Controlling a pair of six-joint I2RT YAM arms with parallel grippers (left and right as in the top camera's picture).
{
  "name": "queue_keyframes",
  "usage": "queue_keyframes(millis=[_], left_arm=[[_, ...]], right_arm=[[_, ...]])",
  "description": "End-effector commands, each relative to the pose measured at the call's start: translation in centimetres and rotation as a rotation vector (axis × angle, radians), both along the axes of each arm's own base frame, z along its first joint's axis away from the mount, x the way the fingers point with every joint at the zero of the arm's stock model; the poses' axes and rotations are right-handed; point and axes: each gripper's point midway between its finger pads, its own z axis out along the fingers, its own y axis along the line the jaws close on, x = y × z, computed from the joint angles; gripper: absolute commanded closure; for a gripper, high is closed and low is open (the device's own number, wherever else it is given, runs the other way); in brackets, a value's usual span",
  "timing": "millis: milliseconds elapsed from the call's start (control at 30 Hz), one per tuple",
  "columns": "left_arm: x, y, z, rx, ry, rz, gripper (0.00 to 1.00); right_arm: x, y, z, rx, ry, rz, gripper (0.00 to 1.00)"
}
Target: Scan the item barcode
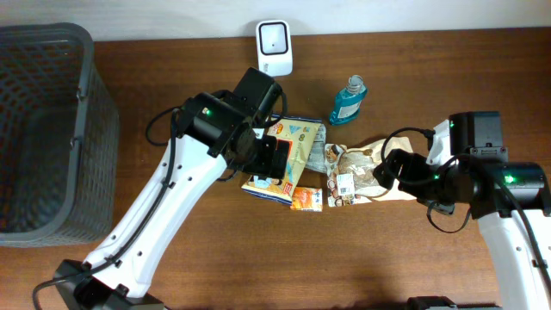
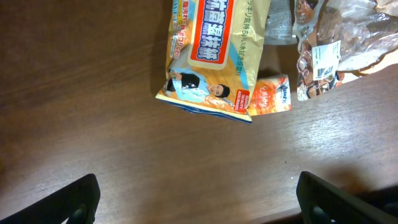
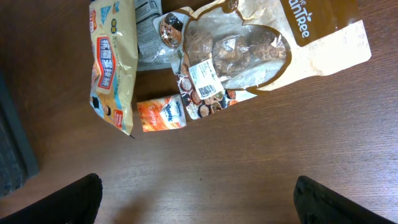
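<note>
Snack packs clustered mid-surface (image 1: 387, 258), scanner at the far edge.
A yellow snack bag (image 2: 214, 56) lies flat, printed face up, with a small orange packet (image 2: 270, 99) just beside its lower corner. To the right a brown cookie pouch (image 3: 249, 46) with a clear window lies flat, its white barcode label (image 3: 202, 73) facing up. A blue bottle (image 1: 348, 101) sits behind them, near the white barcode scanner (image 1: 275, 48).

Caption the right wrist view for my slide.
Open right gripper above brown cookie bag, yellow snack bag and orange packet on wooden table.

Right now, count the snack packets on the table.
4: yellow bag centre-left, small orange packet at its lower corner, brown cookie bag rightward, grey packet between the bags. Others may be hidden.
</note>
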Motion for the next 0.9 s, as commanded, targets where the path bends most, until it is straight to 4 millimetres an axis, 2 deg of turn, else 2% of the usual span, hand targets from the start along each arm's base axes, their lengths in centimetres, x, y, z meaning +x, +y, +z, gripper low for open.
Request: queue_keyframes(millis=[0, 67, 200, 367, 500, 667, 733, 867], left_arm=[[0.3, 0.3, 0.9, -0.008, -0.039, 0.007, 0.01], [0.6, 0.5, 1.0, 0.008, -0.054, 0.01, 0.01], [1.7, 3.5, 2.1, 0.046, -0.114, 0.152, 0.01], [2.2, 10.2, 6.3, -0.036, -0.216, 0.385, 0.01], [1.3, 16.3, 9.3, -0.074, -0.302, 0.567, 0.01], [-1.0, 23.5, 11.7, -0.072, -0.393, 0.816, 0.01], [-2.0, 25.7, 11.8, -0.076, -0.397, 0.915, 0.01], [-2.8, 26.9, 11.5, -0.108, -0.367, 0.972, 0.01]], right_arm=[[0.4, 0.1, 0.6, -0.003, -0.022, 0.011, 0.02], [0.4, 0.2, 0.7, 0.001, -0.022, 0.012, 0.02], [0.3, 0.9, 0.9, 0.039, -0.022, 0.028, 0.02], [0.3, 0.8, 0.8, 0.038, -0.02, 0.028, 0.02], [0.7, 0.8, 0.6, 0.039, -0.021, 0.028, 0.02], [1.1, 0.8, -0.1, 0.039, 0.01, 0.028, 0.02], [1.1, 0.9, -0.6, 0.042, 0.031, 0.03, 0.02], [1.6, 1.9, -1.0, 0.057, 0.039, 0.063, 0.01]])
